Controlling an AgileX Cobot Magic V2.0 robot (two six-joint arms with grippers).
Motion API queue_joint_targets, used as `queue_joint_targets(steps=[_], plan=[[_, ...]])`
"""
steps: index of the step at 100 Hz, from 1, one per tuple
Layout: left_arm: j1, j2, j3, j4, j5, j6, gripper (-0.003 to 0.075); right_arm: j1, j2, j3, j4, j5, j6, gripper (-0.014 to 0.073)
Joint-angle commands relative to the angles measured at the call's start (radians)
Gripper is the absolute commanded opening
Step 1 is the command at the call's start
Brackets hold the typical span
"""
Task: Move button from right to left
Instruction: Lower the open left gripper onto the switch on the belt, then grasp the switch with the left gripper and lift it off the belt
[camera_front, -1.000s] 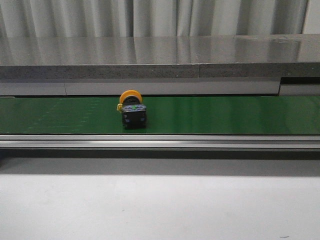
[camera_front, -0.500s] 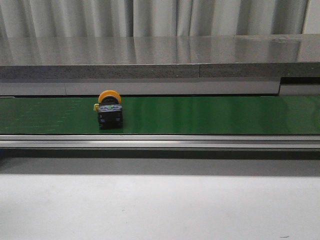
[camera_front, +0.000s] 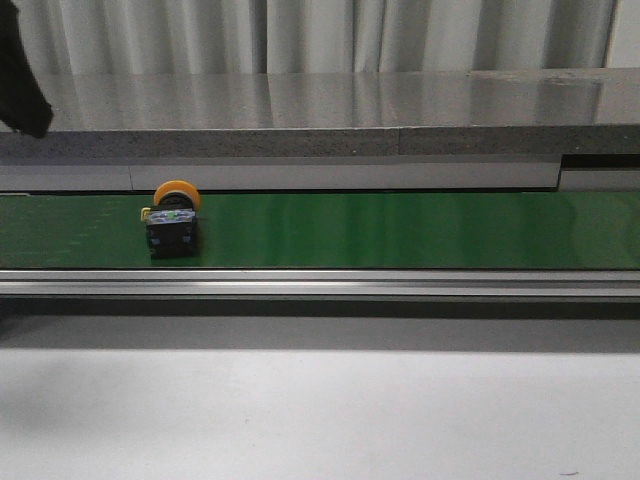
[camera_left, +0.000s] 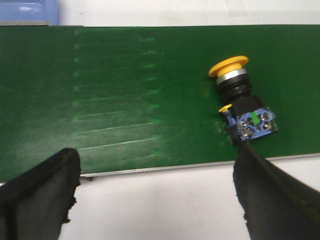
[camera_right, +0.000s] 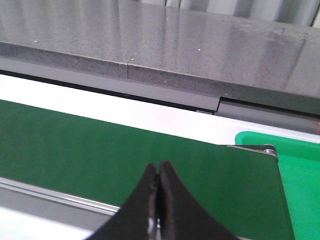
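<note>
button (camera_front: 172, 220) count is one, sitting far left on the green conveyor belt (camera_front: 400, 230), its far side hidden. left gripper (camera_left: 155, 200) hangs above with fingers spread wide, tips in view. right gripper (camera_right: 158, 200) is pressed closed, holding nothing.
</note>
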Motion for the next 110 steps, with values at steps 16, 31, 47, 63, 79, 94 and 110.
queue_joint_targets(steps=[16,31,47,63,79,94,110], plan=[[-0.044,0.131,-0.136,-0.013,-0.064,-0.001,0.0588,0.002,0.002,-0.025,0.015,-0.063,-0.010,-0.0067],[-0.058,0.201,-0.179,-0.013,-0.070,0.000,0.0589,0.002,0.002,-0.025,0.015,-0.063,-0.010,-0.0067],[-0.076,0.239,-0.188,-0.013,-0.070,0.000,0.0588,0.002,0.002,-0.025,0.015,-0.063,-0.010,-0.0067],[-0.079,0.256,-0.188,0.001,-0.070,0.000,0.0588,0.002,0.002,-0.025,0.015,-0.063,-0.010,-0.0067],[-0.077,0.264,-0.188,0.053,-0.055,0.000,0.0588,0.002,0.002,-0.025,0.015,-0.063,-0.010,-0.0067],[-0.064,0.284,-0.188,0.068,-0.039,0.000,0.0578,0.002,0.002,-0.025,0.015,-0.063,-0.010,-0.0067],[-0.012,0.313,-0.188,0.071,-0.030,0.000,0.0557,0.002,0.002,-0.025,0.015,-0.063,-0.010,-0.0067]])
